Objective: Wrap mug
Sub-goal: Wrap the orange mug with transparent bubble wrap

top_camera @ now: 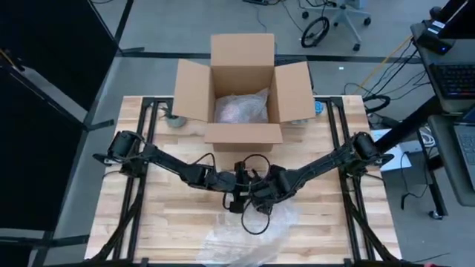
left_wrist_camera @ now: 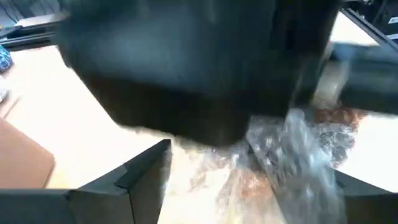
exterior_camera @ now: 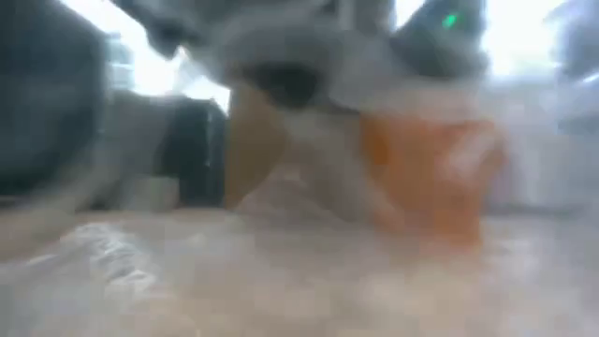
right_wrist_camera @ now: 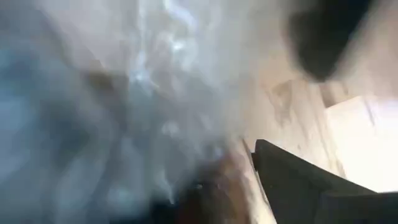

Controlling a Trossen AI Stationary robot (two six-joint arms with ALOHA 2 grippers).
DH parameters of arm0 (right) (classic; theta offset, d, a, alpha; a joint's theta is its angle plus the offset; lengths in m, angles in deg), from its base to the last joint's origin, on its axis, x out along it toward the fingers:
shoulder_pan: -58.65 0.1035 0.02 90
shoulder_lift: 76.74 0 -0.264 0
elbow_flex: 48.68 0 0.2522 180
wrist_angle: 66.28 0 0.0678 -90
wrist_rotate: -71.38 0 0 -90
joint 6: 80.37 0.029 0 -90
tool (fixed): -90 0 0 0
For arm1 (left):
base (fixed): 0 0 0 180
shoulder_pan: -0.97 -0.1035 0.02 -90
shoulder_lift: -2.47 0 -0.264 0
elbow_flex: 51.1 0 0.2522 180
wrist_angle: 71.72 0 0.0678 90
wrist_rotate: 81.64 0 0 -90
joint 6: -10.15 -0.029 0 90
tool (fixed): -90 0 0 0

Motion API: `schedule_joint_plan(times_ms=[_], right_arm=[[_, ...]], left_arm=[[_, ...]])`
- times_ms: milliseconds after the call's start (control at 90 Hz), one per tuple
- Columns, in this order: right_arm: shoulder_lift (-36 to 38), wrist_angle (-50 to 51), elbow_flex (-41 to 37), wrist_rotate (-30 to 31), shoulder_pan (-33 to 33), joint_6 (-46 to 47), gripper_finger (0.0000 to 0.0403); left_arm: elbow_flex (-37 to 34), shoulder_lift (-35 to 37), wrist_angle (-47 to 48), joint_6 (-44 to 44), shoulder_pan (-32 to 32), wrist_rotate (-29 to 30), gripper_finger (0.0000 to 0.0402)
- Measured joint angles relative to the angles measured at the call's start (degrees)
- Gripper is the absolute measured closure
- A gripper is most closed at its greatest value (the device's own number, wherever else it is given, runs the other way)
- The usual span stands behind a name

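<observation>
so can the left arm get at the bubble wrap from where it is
Probably yes. The left end effector sits mid-table right at the bubble wrap, beside the right end effector; only that crowding might hinder it.

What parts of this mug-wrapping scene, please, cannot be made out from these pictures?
- Mug: only an orange blur behind plastic wrap in the low view; in the high view both grippers cover it.
- Left gripper and right gripper: whether either holds anything is hidden where they meet.
- Cardboard box: a pale bundle inside, too small to identify.
- Right wrist view: film covers about the left half of it.
</observation>
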Motion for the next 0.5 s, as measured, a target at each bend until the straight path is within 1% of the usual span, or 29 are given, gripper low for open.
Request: schedule_joint_plan(times_ms=[78, 422, 500], right_arm=[[2.0, -0.1, 0.1, -0.1, 0.6, 0.1, 0.0218], [6.6, -0.2, 0.2, -0.5, 1.3, -1.4, 0.0218], [7.2, -0.9, 0.3, 0.8, 1.3, -1.5, 0.0218]], left_arm=[[0.0, 0.0, 0.0, 0.2, 0.0, 0.0, 0.0164], [0.0, 0.0, 0.0, 0.4, 0.0, -0.1, 0.0164], [0.0, 0.0, 0.0, 0.4, 0.0, -0.1, 0.0164]])
